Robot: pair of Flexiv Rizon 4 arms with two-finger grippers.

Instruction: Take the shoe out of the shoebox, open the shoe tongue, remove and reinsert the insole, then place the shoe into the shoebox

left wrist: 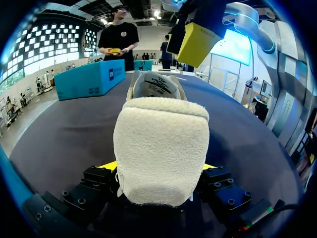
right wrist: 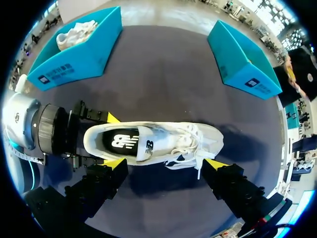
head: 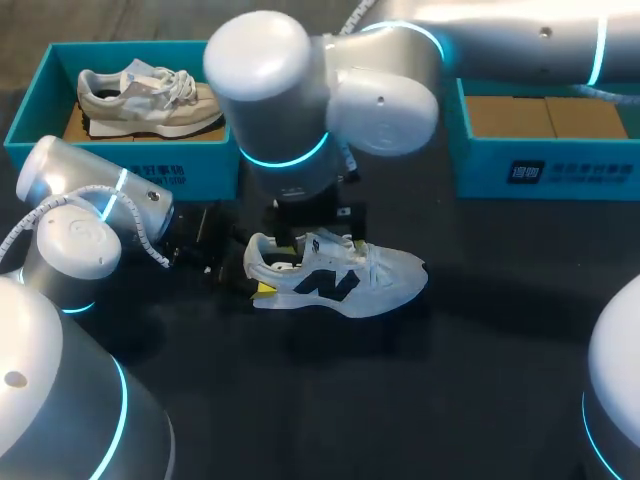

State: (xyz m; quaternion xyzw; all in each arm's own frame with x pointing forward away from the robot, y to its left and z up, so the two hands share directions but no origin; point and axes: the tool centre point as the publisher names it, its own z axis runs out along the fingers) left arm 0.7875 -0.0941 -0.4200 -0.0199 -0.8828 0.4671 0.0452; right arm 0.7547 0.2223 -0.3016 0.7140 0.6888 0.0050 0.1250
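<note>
Shoe (head: pixel 335 280) lies on table (head: pixel 420 400); shoebox (head: pixel 27 112) holds another shoe (head: pixel 150 100).

Head view looks down on the bench (head: pixel 480 390) from above and behind. Left wrist view sits low, close behind the shoe (left wrist: pixel 161 148); right wrist view looks straight down on it.

The white shoe (head: pixel 335 280) on the surface has a large dark letter mark on its side. Its insole (right wrist: pixel 121 141) shows a white logo at the heel end. The tongue (right wrist: pixel 147 147) carries a small dark logo. The left shoebox (head: pixel 140 175) and the right shoebox (head: pixel 545 170) each have a line of small dark characters beside a square sign on the near wall, too small to read.
</note>
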